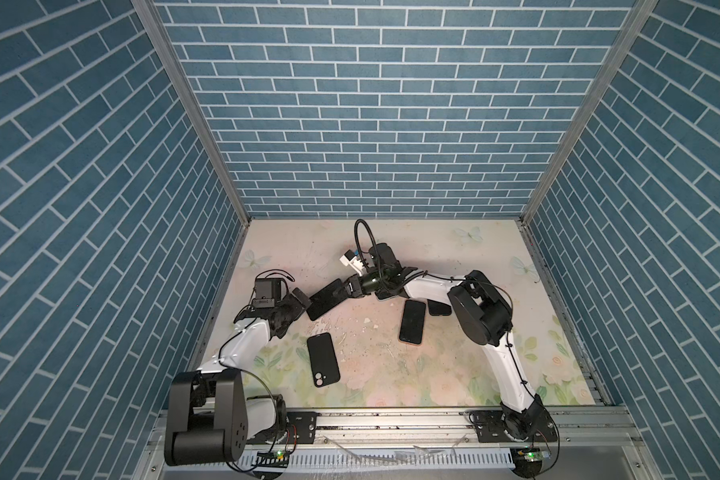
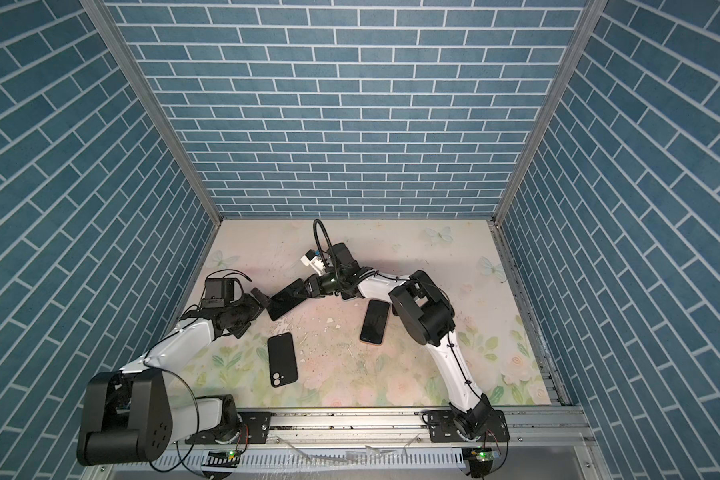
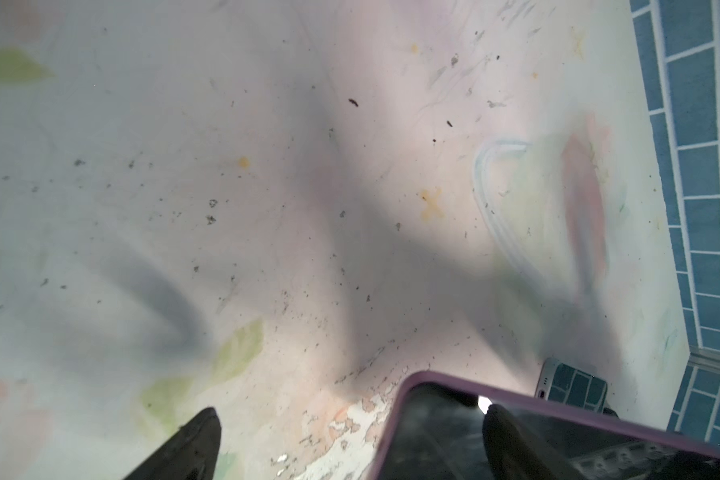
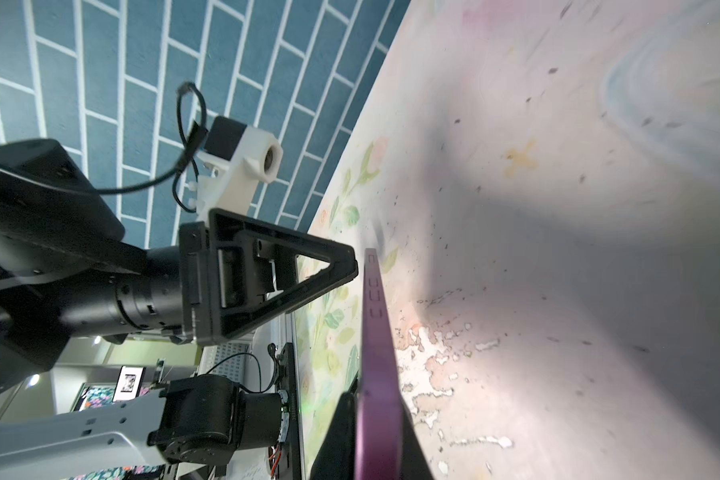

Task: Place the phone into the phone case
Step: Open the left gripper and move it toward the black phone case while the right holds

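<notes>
Pinching purple-rimmed phone (image 1: 326, 298), right fingers (image 4: 335, 436), left fingers (image 3: 192, 444) spread

Phone-shaped items: five counted.

Phones, three: one purple-cased phone (image 1: 326, 300), held aloft; one phone (image 1: 412, 321) lying screen up in the open; one silver-edged phone (image 3: 574, 384), partly under the right arm (image 1: 506, 365).

Cases, one: black phone case (image 1: 323, 359), open side up with twin lens openings; no handset sits inside.

Unidentified, one: dark slab (image 1: 439, 308), mostly hidden beneath the same arm, possibly a fourth phone.

Robot arms, two: the right arm and the left arm (image 1: 244, 349).
</notes>
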Robot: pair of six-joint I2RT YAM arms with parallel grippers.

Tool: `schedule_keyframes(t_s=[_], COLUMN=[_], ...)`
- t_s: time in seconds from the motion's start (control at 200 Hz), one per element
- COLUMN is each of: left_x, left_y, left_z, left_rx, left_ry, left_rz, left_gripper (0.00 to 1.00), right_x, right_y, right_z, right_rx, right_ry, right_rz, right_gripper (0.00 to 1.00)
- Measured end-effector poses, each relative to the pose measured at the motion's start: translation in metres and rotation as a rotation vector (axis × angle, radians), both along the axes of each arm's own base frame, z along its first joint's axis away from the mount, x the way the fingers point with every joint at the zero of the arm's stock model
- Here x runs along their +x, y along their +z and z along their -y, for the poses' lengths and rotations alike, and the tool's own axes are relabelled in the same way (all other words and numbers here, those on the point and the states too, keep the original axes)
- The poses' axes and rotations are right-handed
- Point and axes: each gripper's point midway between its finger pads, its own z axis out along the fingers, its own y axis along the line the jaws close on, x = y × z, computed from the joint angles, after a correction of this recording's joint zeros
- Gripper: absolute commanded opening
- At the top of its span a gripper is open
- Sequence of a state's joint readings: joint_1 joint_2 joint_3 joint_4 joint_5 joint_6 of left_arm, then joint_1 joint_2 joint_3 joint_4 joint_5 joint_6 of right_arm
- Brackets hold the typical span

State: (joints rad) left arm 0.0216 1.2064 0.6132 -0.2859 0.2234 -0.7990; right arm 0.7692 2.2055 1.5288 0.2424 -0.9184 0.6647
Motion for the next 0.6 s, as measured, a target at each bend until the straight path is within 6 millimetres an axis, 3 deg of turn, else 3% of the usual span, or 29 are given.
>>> schedule_keyframes(t_s=[0.115, 0.27, 0.395, 0.6], left_x=[-0.005, -0.009, -0.019, -0.053], left_y=[0.013, 0.034, 0.045, 0.026], left_z=[0.007, 0.037, 0.058, 0.066], left_rx=[0.072, 0.194, 0.27, 0.337], left_ry=[-0.057, -0.207, -0.294, -0.346], left_rz=[0.004, 0.008, -0.007, -0.143], left_gripper=[1.0, 0.98, 0.96, 0.91], right_x=[0.011, 0.017, 0.013, 0.004], right_y=[0.032, 0.061, 0.069, 0.07], right_z=[0.029, 0.075, 0.107, 0.151], right_rx=[0.026, 0.033, 0.008, -0.054], right_ry=[-0.069, -0.158, -0.212, -0.286], right_rz=[0.056, 0.127, 0.163, 0.206], right_gripper=[0.0, 0.0, 0.0, 0.0])
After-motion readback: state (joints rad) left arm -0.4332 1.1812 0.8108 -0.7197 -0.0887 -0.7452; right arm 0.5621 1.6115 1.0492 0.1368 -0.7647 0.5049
